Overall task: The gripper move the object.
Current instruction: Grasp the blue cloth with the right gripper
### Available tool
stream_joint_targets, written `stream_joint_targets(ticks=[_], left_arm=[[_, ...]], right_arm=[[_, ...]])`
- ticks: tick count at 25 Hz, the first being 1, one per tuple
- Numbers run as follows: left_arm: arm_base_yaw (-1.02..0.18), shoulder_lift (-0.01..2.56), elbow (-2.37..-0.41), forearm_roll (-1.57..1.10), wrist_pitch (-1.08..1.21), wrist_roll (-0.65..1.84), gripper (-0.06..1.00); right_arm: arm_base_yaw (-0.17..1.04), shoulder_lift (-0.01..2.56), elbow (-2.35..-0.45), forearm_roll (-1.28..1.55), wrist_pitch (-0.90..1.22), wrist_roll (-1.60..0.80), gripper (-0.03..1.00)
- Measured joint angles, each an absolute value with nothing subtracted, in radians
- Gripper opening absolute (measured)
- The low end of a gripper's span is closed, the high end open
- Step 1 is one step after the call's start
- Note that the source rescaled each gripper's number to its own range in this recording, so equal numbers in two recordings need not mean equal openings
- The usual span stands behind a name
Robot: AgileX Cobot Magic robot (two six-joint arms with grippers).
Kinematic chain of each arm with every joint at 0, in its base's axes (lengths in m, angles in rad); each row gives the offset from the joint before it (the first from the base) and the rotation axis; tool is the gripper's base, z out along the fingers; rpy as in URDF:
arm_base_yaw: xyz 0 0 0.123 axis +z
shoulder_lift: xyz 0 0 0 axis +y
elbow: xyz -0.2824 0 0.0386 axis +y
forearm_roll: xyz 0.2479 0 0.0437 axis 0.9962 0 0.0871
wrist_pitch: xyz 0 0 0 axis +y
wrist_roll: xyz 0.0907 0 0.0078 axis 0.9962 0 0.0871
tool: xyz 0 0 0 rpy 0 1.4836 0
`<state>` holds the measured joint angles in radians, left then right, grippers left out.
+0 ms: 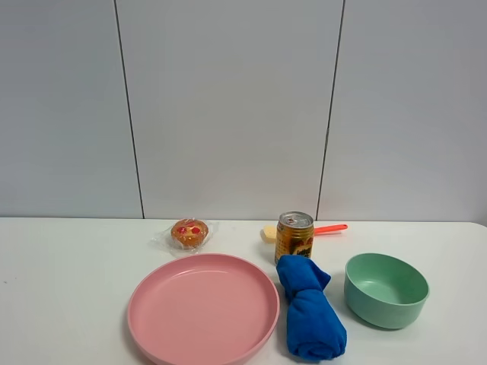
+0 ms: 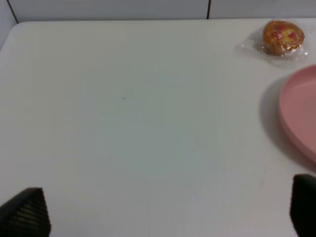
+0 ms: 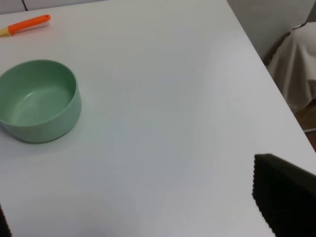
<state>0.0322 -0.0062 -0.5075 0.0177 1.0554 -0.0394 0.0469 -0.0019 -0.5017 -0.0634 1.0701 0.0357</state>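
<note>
Fingers (image 2: 23,215) of the left gripper (image 2: 165,200) stand spread wide apart, holding nothing, above the bare white table (image 2: 123,123). Ahead of it and toward the table's middle lies the rim of the pink plate (image 2: 301,113). Farther ahead, past the plate, is the clear-wrapped muffin (image 2: 281,38). The right gripper (image 3: 129,192) is likewise splayed to its widest and carries nothing. One dark finger (image 3: 284,197) shows plainly, the other only as a sliver at the picture's edge. Ahead of it, also toward the table's middle, sits the green bowl (image 3: 37,101), upright and empty, with an orange-handled utensil (image 3: 27,23) lying farther off beyond the bowl. The blue cloth bundle (image 1: 310,312) shows only in the high view, lying on the table between the plate and the bowl. That puts it beyond the plate from the left gripper and beyond the bowl from the right gripper, well apart from both. Its pinched end points away toward a drink can (image 1: 294,237); whether cloth and can touch, I cannot tell.
</note>
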Motion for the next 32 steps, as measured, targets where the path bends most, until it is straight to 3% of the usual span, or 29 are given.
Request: stream_joint_targets(ticks=[32], left_arm=[[0.032, -0.006, -0.508, 0.017, 1.055, -0.039, 1.0]], right_arm=[[0.05, -0.002, -0.502, -0.023, 1.059, 0.05, 1.0]])
